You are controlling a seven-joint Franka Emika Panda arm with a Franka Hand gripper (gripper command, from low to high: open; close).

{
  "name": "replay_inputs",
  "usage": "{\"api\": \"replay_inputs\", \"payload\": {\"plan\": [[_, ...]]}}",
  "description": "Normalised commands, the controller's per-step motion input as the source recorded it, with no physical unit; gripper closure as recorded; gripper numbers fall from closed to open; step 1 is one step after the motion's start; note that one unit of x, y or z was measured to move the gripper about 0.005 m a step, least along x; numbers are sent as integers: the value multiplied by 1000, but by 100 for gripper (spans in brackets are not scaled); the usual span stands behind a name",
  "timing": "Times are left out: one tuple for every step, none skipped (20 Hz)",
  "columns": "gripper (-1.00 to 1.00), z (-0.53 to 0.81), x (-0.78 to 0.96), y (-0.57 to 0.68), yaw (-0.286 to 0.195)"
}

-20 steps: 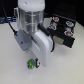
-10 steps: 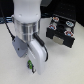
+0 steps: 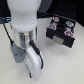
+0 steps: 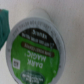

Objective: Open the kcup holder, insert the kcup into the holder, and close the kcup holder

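Note:
The kcup point(image 4: 36, 47) fills the wrist view: a round pod with a white rim and a bright green lid with white print, lying on the white table. In the exterior view it is hidden behind my gripper point(image 3: 36, 66), which hangs low over the table at the front. My fingers do not show clearly in either view. The kcup holder point(image 3: 60, 36) is a black box at the exterior view's right, apart from the gripper. Its tray point(image 3: 58, 22) shows pods with light, printed lids in round slots.
The white table point(image 3: 67, 67) spreads around the gripper. A teal shape point(image 4: 4, 25) sits at the edge of the wrist view beside the pod. A dark cable point(image 3: 6, 31) hangs at the exterior view's left.
The gripper has come down toward the table over the kcup. The pod, seen below the gripper earlier, is now covered by it in the exterior view.

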Motion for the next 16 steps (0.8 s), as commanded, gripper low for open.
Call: {"api": "replay_inputs", "payload": {"plan": [[-100,-13,169,19,-62],[-100,-27,168,10,-66],[-100,-133,73,-42,-70],[-100,-168,51,-58,-66],[-100,-161,48,-67,-71],[-100,-227,-84,416,-34],[-100,-200,-118,464,-38],[-100,-230,-122,428,-39],[-100,-205,-131,466,-49],[-100,-226,-130,450,-43],[-100,-199,-123,452,-21],[-100,-206,-142,449,-13],[-100,-211,-130,447,-7],[-100,-196,-144,498,-32],[-100,-222,-186,438,-39],[-100,-251,-22,11,-57]]}}
